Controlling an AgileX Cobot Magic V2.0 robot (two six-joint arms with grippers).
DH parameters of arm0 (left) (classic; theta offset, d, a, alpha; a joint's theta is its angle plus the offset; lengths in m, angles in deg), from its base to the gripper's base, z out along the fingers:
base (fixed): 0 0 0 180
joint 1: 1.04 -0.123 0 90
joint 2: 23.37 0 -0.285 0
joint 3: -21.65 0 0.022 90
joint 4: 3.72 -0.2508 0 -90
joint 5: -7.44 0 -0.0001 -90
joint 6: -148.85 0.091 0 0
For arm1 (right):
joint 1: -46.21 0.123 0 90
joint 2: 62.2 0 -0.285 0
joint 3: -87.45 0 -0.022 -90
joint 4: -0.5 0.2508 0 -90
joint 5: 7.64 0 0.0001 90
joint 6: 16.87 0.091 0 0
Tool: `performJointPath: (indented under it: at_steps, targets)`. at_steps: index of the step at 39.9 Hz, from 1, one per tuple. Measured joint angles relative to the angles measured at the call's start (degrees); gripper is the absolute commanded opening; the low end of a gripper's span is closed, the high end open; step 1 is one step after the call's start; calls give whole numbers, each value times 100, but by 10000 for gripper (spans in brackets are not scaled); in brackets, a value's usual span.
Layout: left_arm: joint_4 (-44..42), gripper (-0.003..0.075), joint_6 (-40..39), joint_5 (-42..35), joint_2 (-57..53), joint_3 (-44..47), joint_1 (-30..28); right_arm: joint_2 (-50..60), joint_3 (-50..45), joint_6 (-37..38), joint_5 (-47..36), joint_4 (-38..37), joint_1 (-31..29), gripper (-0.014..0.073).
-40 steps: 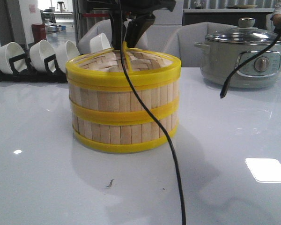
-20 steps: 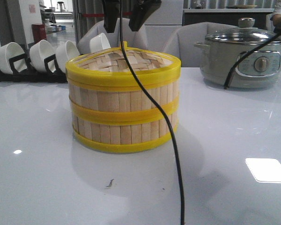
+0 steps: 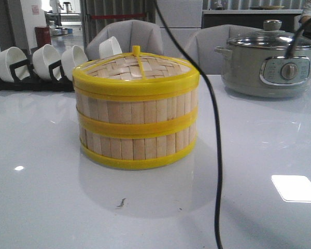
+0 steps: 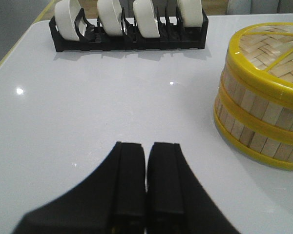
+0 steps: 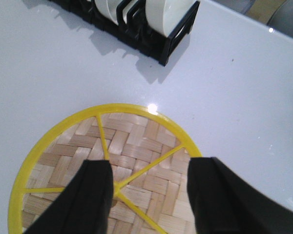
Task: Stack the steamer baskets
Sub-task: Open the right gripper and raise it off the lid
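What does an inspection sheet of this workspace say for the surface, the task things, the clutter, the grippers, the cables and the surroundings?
Surface: white glossy table, light reflections, one small dark mark near the front.
Job's things: two steamer baskets stacked, woven lid on top, upright.
Clutter: white bowls standing in a black rack; grey-green electric pot with glass lid, both apart from the stack.
Grippers: left gripper shut, empty, over bare table beside the stack; right gripper open, above the lid, holding nothing.
Cables: black cable hanging in front of the stack in the front view.
Surroundings: grey chairs behind the table.
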Motion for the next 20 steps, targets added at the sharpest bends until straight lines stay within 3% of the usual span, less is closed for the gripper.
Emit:
performJointPath:
  at_steps: [10,20]
  targets:
    - [0,84,0,0,0,0,0,1666,-2156,0,-1318,-113,-535,455]
    - [0,84,0,0,0,0,0,3460,-4424,0,-2073,-135,-1507,455]
